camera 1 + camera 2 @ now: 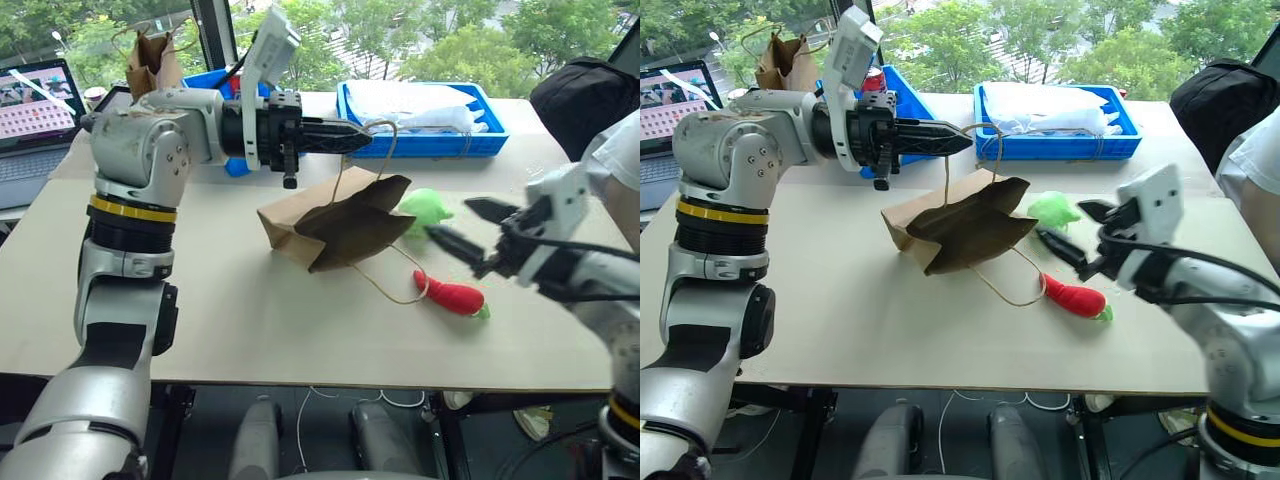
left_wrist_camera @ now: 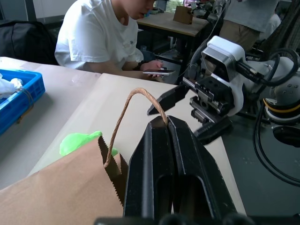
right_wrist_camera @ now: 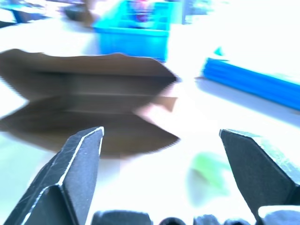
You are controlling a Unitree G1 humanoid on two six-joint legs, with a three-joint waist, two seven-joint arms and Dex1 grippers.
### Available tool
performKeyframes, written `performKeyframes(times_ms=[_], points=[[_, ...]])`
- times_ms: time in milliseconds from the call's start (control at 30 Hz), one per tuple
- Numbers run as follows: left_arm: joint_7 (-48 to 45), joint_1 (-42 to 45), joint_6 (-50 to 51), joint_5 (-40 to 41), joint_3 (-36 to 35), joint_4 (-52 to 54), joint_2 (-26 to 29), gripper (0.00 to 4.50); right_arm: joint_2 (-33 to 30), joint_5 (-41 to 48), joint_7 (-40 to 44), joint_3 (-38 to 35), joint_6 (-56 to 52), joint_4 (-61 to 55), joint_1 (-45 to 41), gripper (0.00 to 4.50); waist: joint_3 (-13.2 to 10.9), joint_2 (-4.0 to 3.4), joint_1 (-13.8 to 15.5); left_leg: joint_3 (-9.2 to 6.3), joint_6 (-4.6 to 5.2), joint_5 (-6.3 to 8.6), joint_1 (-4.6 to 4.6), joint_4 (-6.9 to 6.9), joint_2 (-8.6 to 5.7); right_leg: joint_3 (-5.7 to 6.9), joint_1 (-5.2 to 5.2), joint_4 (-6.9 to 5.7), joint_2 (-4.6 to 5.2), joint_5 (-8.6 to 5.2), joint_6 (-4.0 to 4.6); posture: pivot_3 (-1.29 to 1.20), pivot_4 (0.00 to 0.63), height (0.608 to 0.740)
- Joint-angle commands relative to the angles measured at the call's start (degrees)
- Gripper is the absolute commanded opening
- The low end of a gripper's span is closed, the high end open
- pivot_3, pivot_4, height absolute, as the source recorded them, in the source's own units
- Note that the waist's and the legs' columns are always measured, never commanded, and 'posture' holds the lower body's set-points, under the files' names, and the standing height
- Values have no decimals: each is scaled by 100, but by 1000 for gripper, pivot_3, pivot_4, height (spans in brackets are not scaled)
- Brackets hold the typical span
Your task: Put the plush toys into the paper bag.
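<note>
Plush toys lie on the pale table (image 1: 230, 300), both outside the paper bag (image 1: 335, 222). At far left a laptop (image 1: 35, 105) is cut off by the frame edge, and a smaller brown bag (image 1: 150, 62) stands behind the left arm, partly hidden by it. The left gripper (image 1: 355, 135) points level across the table, its jaws clenched on one tan cord handle (image 2: 136, 101), which lifts that side of the bag; the left wrist view shows the cord pinched at the fingertips. The bag rests on its side near the table's middle with its dark mouth turned toward the toys; its inside is in shadow and cannot be made out. The second handle (image 1: 395, 285) trails loose on the table toward the red toy. A blue tray (image 1: 420, 125) sits behind, near the far edge. The light green toy (image 1: 425, 210) lies just beside the bag's mouth, partly hidden by the bag's rim. The red chili toy (image 1: 452, 297) lies nearer the front edge, its green tip barely showing. The right gripper (image 1: 468, 232) hovers above the table between the two toys, jaws spread wide and holding nothing. Bare tabletop stretches in front of the bag and left of it. A person in a white shirt (image 2: 101, 35) sits past the table's right end.
</note>
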State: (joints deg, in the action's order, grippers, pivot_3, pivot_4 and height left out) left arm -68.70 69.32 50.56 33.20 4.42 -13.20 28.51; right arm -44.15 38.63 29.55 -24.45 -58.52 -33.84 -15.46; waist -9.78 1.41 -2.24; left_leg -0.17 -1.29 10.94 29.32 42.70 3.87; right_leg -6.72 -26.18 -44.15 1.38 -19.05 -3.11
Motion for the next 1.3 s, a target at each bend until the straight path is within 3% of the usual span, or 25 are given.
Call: performKeyframes(times_ms=[33,300,400,500,767,867,967,1100,1300], points=[[6,33,86,148,-111,273,3,0,-698,-513,505,84,268,273,942,4452,0,-1,0,0,0,0,1,0,0,0,-1,2,0,0,0,0,150,665],[-19,-43,203,185,-73,503,75,0,-301,-887,558,960,826,853,1610,4452,0,-2,-72,9,1,-1,-9,1,-3,-17,1,-3,0,-4,-24,0,150,665],[-7,-27,241,203,-102,517,79,0,-79,-1030,459,1065,1011,1042,1566,3751,0,-2,-53,8,1,-1,-10,4,-3,-16,3,-3,-2,-4,-25,0,150,665],[-22,-26,225,187,-91,503,90,0,-79,-1001,509,919,1059,935,1520,2714,0,-2,-35,11,1,-1,-8,4,-4,-18,2,0,0,-5,-26,0,150,665],[-13,-45,170,172,-89,479,54,0,-1041,-833,964,-457,842,822,1482,79,-2,-5,-13,10,1,-1,-5,4,-4,-15,3,4,1,-5,-27,0,150,665],[20,-22,134,165,-105,428,3,0,-1433,-798,1089,-679,903,685,1227,34,-2,-5,-24,10,1,-1,-6,2,-4,-16,3,3,1,-5,-27,0,150,665],[20,13,48,118,-81,354,-44,0,-1680,-582,1151,-438,825,417,688,34,-2,-6,-61,11,1,-1,-11,1,-2,-19,2,0,-1,-4,-27,0,150,665],[143,80,-93,35,-110,250,-168,0,-1589,-44,995,506,346,-127,-347,34,-3,-6,-68,11,1,-1,-13,0,1,-18,2,-2,-5,-4,-26,0,150,665],[243,100,-94,66,-110,343,-237,0,-1492,-177,910,1545,280,-347,-926,34,-3,-7,17,10,1,-1,6,1,-8,-16,-3,13,5,-1,-21,0,150,665]])
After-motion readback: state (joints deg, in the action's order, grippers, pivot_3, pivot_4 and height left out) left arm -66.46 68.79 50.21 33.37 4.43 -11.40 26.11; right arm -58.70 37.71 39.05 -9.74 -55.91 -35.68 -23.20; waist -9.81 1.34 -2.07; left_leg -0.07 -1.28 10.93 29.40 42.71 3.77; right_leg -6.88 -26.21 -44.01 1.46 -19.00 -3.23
